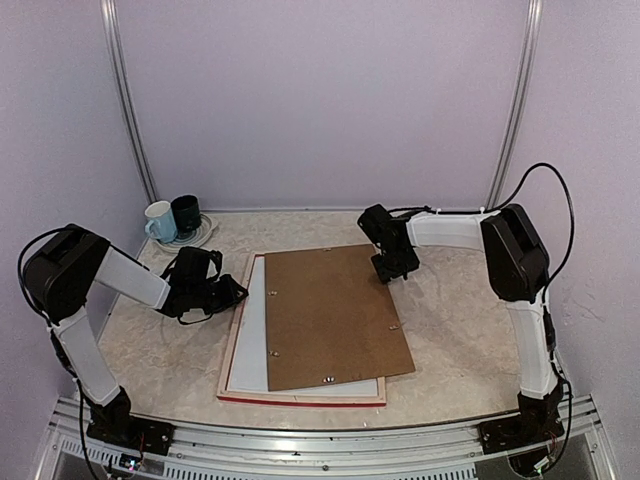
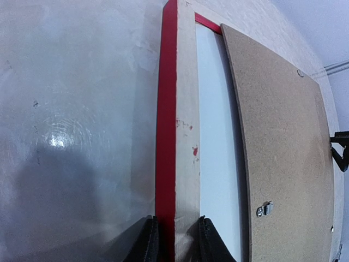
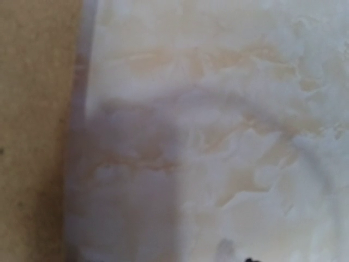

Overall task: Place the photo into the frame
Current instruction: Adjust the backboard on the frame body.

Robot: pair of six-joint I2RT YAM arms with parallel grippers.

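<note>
— Where does the left gripper (image 2: 177, 248) stand?

— On the left rail of the frame (image 2: 185, 109). Its fingers (image 2: 148, 243) sit one on each side of the rail and seem to pinch it.

— And outward from there?

— The rail runs straight away from the fingers, along the frame's long axis. Just inside it lies the photo (image 2: 215, 136), white back up, flat in the frame. Over the photo lies the board (image 2: 278, 136), off to the right and twisted a little. A strip of photo shows on the left, and the board overhangs the right rail.

— The right gripper (image 1: 395, 265)?

— At the board's far right corner. I cannot tell whether it touches the board, but it is partly open. Its own camera gives only a blurred board edge and the table (image 3: 229, 136).

— So what does the next move turn on?

— I judge the photo is in, and the board must go left and square up. The right gripper is nearer to it. The push would run leftward, across the long axis, while the left gripper steadies the frame.
</note>
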